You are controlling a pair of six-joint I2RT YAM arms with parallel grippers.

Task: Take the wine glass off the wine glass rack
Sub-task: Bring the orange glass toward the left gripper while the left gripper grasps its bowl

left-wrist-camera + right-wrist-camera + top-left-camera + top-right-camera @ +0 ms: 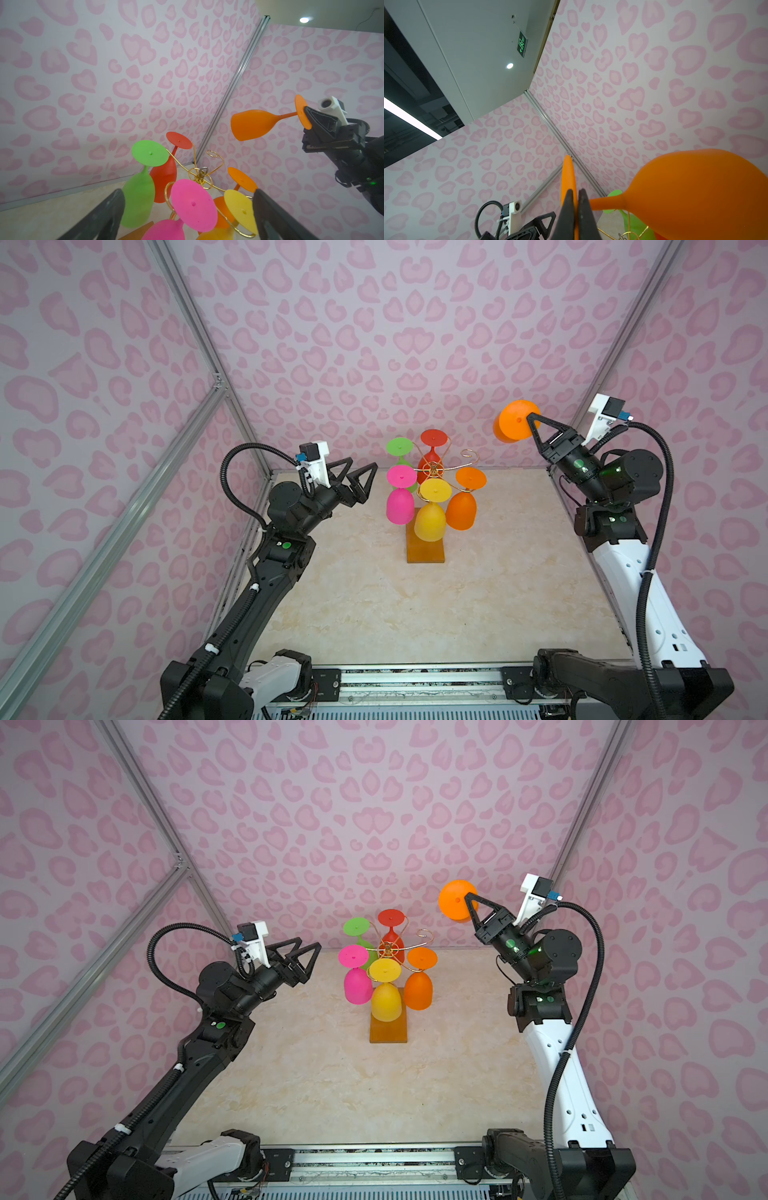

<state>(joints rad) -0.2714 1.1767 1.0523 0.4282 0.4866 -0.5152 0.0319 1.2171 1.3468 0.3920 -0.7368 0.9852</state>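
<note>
In both top views the wine glass rack (433, 467) (387, 947) stands upright toward the back of the desk (374, 605). Five glasses hang bowl-down from its gold curls: a green glass (400, 446), a red glass (433, 438), a pink glass (400, 506), a yellow glass (431, 522) and a hanging orange glass (461, 510). The yellow one hides part of the rack's brown base.

The wine glass (513, 423) (455, 903), also orange, is off the rack, up in the air to its right and well apart from it. Its foot faces the camera and covers most of the bowl. The right end effector (531, 419) is closed on the rim of that foot. The left end effector (362, 464) is spread wide and holds nothing; it sits left of the rack, near the green and pink glasses without touching them.

In the left wrist view two dark fingers (99, 218), far apart, are cut off by the frame edge, and so are the pink and yellow bowls between them. The wine glass (251, 124) lies almost level.

In the right wrist view the fingers (570, 209) sit nearly together, pinching the foot, which is seen edge-on. The orange bowl (695, 187) is cut off and hides most of the red glass.
</note>
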